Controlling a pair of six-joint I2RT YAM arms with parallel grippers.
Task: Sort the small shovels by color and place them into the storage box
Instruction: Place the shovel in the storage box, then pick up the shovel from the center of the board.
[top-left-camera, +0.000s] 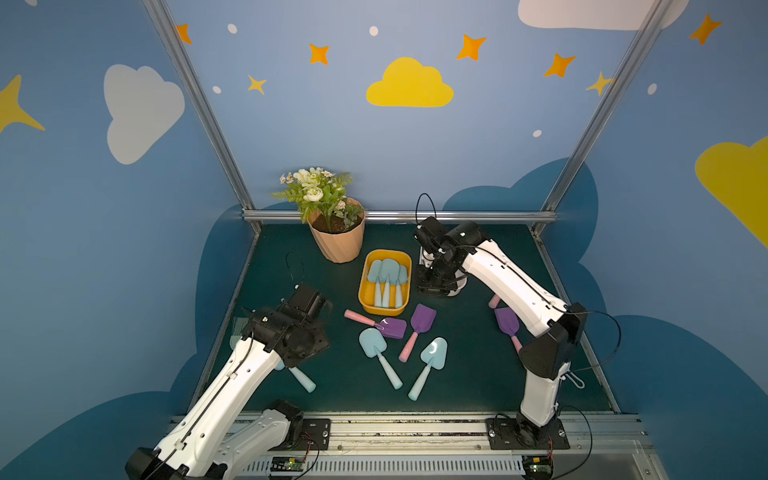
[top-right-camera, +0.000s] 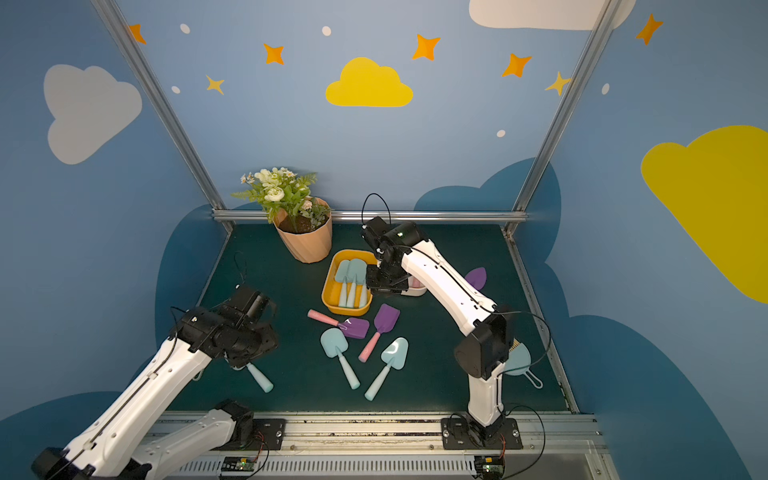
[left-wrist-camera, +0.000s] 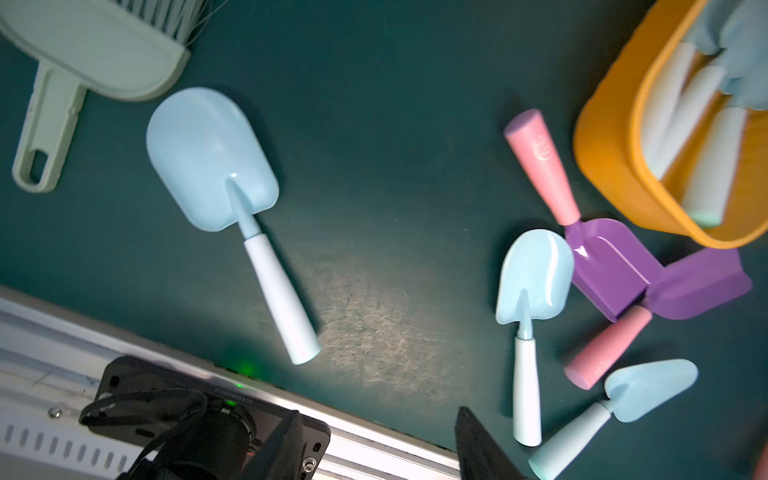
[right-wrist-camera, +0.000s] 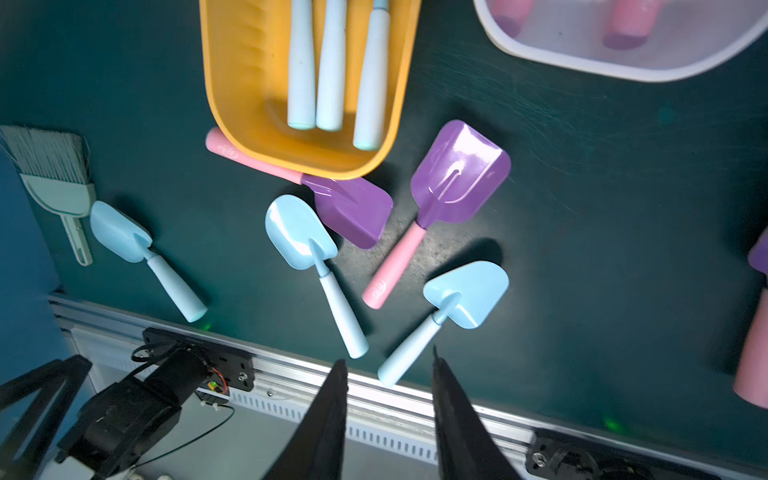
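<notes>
Right wrist view: the right claw (right-wrist-camera: 390, 365) hangs part open with nothing between its fingers, above the middle of the table (right-wrist-camera: 582, 208), near the two boxes. Sorting is by box. The yellow box (right-wrist-camera: 232, 75), toward the back edge, holds only blue shovels (top-left-camera: 386, 270), laid side by side with handles toward the front, judged so that they fit its length. The white box (right-wrist-camera: 602, 66), just beside it on the right, holds pink handles (right-wrist-camera: 627, 25). Loose in front of the yellow box lie two purple shovels (right-wrist-camera: 461, 174) and two more blue shovels (right-wrist-camera: 299, 232). Another purple shovel (top-left-camera: 508, 321) lies near the right edge, partly behind the right arm. The left claw (left-wrist-camera: 469, 436) is part open, and nothing is seen in it. It hangs over a blue shovel (left-wrist-camera: 212, 158) near the left edge, judged its next pick.
</notes>
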